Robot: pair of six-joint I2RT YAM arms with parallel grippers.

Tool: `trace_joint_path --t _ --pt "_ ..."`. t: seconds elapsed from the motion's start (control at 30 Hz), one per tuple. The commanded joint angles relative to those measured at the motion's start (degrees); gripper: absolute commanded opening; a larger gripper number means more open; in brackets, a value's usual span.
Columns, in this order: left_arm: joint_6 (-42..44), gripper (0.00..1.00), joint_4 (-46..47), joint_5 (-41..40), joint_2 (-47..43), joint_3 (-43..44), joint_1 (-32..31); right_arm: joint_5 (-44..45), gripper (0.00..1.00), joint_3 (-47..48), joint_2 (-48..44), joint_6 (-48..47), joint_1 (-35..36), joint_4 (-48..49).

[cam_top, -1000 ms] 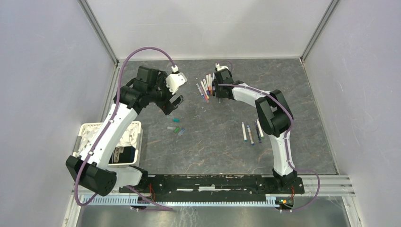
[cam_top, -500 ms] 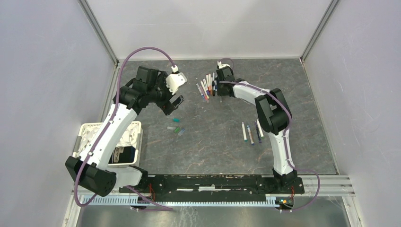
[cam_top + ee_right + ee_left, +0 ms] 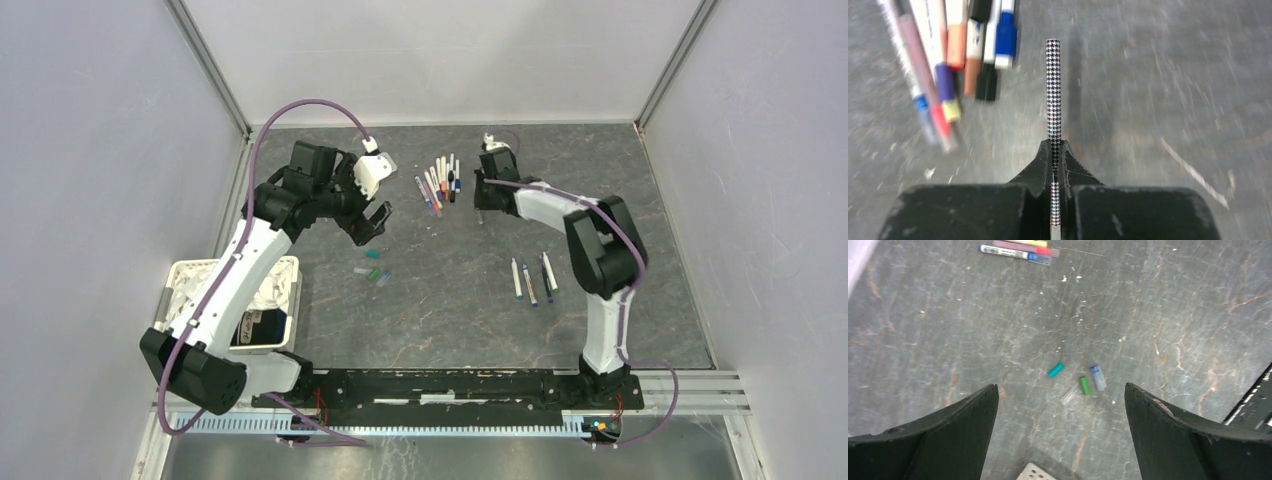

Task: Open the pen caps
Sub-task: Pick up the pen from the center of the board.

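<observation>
My right gripper [image 3: 1053,146] is shut on a slim pen with a black-and-white checked barrel [image 3: 1053,85], which sticks out forward past the fingertips. In the top view that gripper [image 3: 481,204] sits just right of a fanned bunch of pens [image 3: 440,183] at the back of the table; the same bunch [image 3: 950,60] lies to the held pen's left. Loose pen caps lie on the mat: teal [image 3: 1055,370], green [image 3: 1084,385], pale blue [image 3: 1098,377] and a clear one [image 3: 1069,394]. My left gripper [image 3: 1060,388] hangs open above them, holding nothing.
Four more pens [image 3: 533,280] lie side by side right of centre. A white perforated basket [image 3: 285,268] stands at the left edge, its corner [image 3: 1035,472] below my left fingers. Grey walls enclose the table on three sides.
My right gripper closed on the checked pen and swung right, away from the fanned bunch. The left arm has barely moved and stays open.
</observation>
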Motion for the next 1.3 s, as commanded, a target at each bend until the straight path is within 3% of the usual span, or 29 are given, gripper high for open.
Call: trace_joint_path --t 0.0,0.13,0.37,0.63,0.87,1.1,1.27 --pt "-8.43 1.00 4.99 4.91 0.29 -2.97 0.31 -4.20 0.00 -15.97 -19.94 9.85 0.75 15.95" --pt "-10.96 1.00 6.01 10.06 0.87 -3.95 0.26 -4.10 0.00 -29.53 -34.12 16.05 5.08 27.60" --pt "-15.53 1.00 7.99 23.08 2.23 -3.93 0.16 6.32 0.00 -41.06 -48.03 22.90 18.99 43.12" --pt "-19.76 1.00 11.18 32.23 0.67 -4.62 0.11 14.34 0.00 -40.73 -50.43 23.19 28.40 49.23" --pt "-21.36 0.96 13.51 34.56 -0.14 -6.15 0.10 13.78 0.00 -39.07 -47.64 25.22 32.08 53.75" --pt "-21.42 0.83 13.59 36.19 0.42 -6.51 0.08 15.34 0.00 -38.03 -46.51 23.21 34.26 54.51" --pt "-20.84 0.60 13.72 35.88 0.40 -7.45 0.12 15.34 0.00 -37.94 -46.39 22.59 34.90 55.00"
